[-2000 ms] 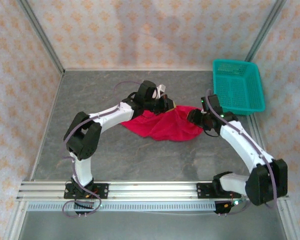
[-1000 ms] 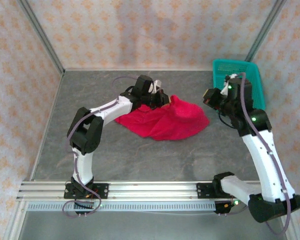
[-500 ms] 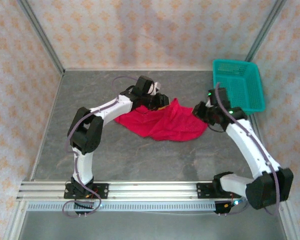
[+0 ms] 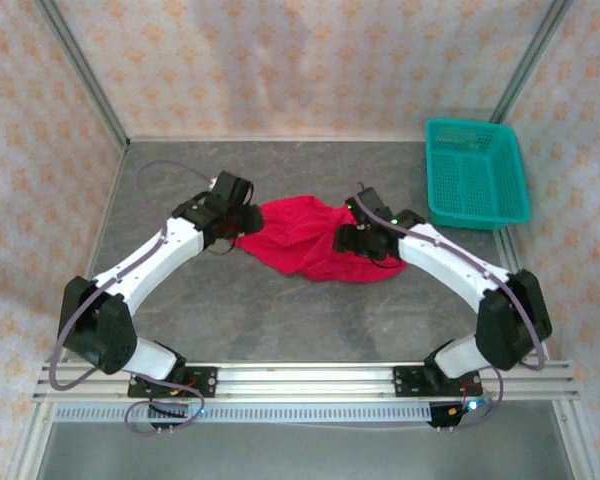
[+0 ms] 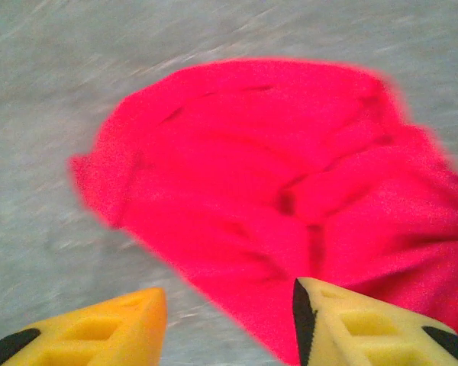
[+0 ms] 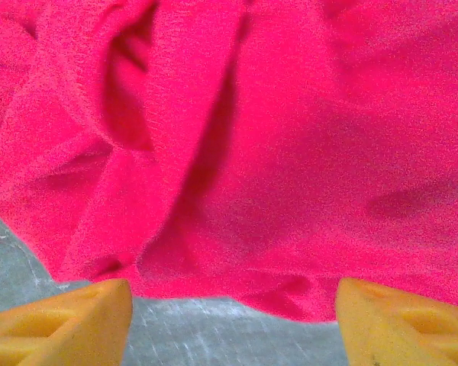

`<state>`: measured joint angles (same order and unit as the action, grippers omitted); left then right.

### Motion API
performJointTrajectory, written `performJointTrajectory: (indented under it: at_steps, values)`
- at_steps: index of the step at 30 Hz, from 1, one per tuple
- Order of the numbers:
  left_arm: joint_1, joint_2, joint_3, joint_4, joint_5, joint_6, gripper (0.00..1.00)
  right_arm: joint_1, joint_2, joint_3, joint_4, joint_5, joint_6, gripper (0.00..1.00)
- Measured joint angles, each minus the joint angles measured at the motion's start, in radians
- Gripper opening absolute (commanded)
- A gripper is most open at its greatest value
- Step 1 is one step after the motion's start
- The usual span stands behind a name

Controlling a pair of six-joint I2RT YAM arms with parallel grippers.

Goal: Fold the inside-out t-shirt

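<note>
Close to me, both arms reach out over the gray table (image 4: 280, 320). My left gripper (image 4: 242, 212) is up above the table, just beside the left end of the red t-shirt (image 4: 300, 235). Its yellow fingers (image 5: 114, 324) are apart and there is nothing between them. The cloth starts just past the tips. My right gripper (image 4: 352, 238) is over the right part of the t-shirt. Its fingers (image 6: 69, 320) are wide apart too, and they hold nothing; the cloth edge lies just ahead of them. The t-shirt is a bumpy heap in the middle of the table, between the two grippers. Far back on the right is a teal basket (image 4: 465, 123), apart from the t-shirt
</note>
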<state>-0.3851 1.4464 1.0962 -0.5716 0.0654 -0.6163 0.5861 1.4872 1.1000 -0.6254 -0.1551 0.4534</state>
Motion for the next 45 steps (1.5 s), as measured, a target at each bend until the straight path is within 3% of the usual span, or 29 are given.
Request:
performJointTrajectory:
  at_steps: [4,9,11,17,24,31,33,37,38,45]
  values:
    - [0.080,0.013,-0.110,0.008,-0.030,-0.012,0.40,0.011,0.089,0.031,0.032,0.037,0.021,0.70]
    - [0.105,0.080,-0.085,0.051,-0.052,-0.011,0.34,0.011,0.170,0.067,0.044,0.084,0.042,0.56]
    - [0.111,0.140,-0.066,0.075,-0.052,-0.011,0.34,0.011,0.191,0.083,0.048,0.097,0.051,0.55]
    - [0.117,0.240,-0.062,0.134,-0.033,-0.011,0.44,0.011,0.207,0.110,0.049,0.107,0.052,0.55]
    - [0.117,0.260,-0.039,0.170,-0.018,-0.011,0.47,0.011,0.240,0.127,0.052,0.103,0.051,0.55]
    - [0.117,0.339,-0.014,0.179,-0.018,-0.005,0.29,0.011,0.268,0.128,0.056,0.096,0.051,0.53]
    - [0.117,0.352,-0.013,0.179,-0.018,0.001,0.20,0.010,0.269,0.129,0.059,0.094,0.052,0.45]
    - [0.117,0.355,-0.005,0.167,-0.022,0.011,0.02,0.006,0.269,0.135,0.058,0.087,0.054,0.05]
    - [0.117,0.355,0.003,0.159,-0.023,0.013,0.00,0.006,0.269,0.139,0.058,0.087,0.056,0.00]
    - [0.127,0.270,0.153,0.024,-0.026,0.044,0.00,-0.021,0.252,0.226,-0.009,0.082,0.036,0.00]
